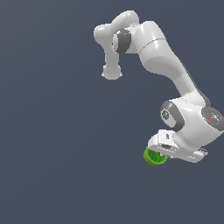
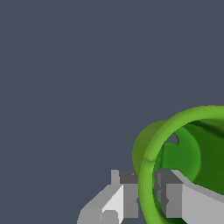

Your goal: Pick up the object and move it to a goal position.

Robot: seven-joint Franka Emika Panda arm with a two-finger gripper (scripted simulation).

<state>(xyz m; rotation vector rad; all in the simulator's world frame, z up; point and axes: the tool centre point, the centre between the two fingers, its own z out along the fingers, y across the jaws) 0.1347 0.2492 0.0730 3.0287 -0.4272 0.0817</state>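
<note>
Green cup (image 2: 183, 144) wall between tool (image 2: 146, 197) fingers, wrist-view only.

One arm (image 1: 175, 74), white with grey joints, is in the exterior view. It carries one gripper (image 2: 146, 199), and the wrist view shows that gripper's two fingers (image 2: 127, 197). One finger stands outside the cup's wall and one inside it.

There is one cup (image 1: 154, 157), bright green, at the gripper's tip. In the wrist view the same single cup (image 2: 175, 153) shows one rim and one darker hollow. No second cup shows beside it.

Around the cup lies one plain dark grey-blue ground (image 1: 52, 153).
</note>
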